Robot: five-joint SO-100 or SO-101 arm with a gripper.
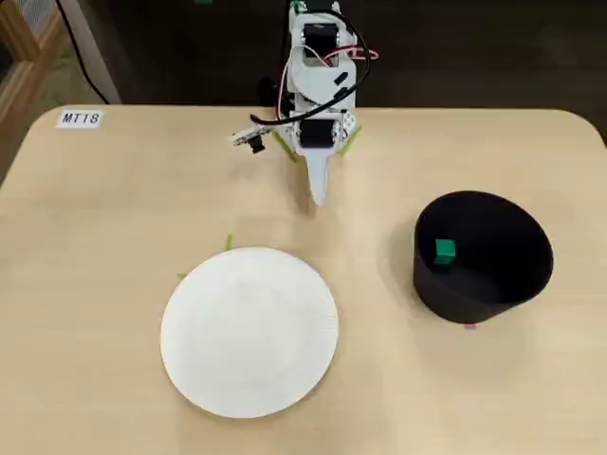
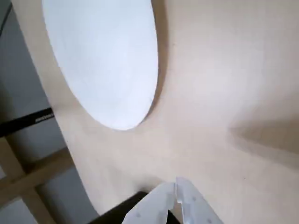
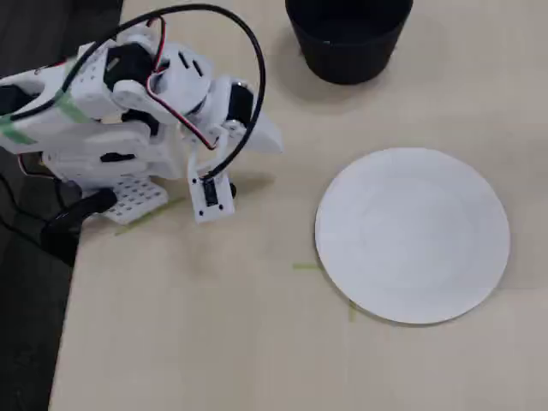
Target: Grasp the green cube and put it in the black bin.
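The table (image 1: 114, 218), a pale wood-toned surface with rounded corners, filled most of both fixed views; a small white label reading "MT18" (image 1: 79, 118) lay at its upper left in a fixed view.

The white arm (image 1: 318, 90) stood folded at the upper centre of that view and at the upper left of the other fixed view (image 3: 128, 103), with red and black wires looping over it.

The white plate (image 1: 249, 331), flat and round, lay at the lower centre of a fixed view, at the right centre of the other (image 3: 413, 235), and at the upper left of the wrist view (image 2: 107, 60). It was empty.

The black bin (image 1: 484, 261) stood upright at the right centre of a fixed view, well apart from the plate, and at the top edge of the other fixed view (image 3: 348, 38), where its rim was cut off.

The claw (image 1: 319, 194) pointed down toward the table below the arm, apart from both plate and bin. In the wrist view its white tips (image 2: 176, 191) met at the bottom edge, closed on nothing.

Thin green tape strips (image 1: 229, 243) lay just beside the plate's upper rim.

The green cube (image 1: 444, 250) rested inside the bin, near its left inner wall.
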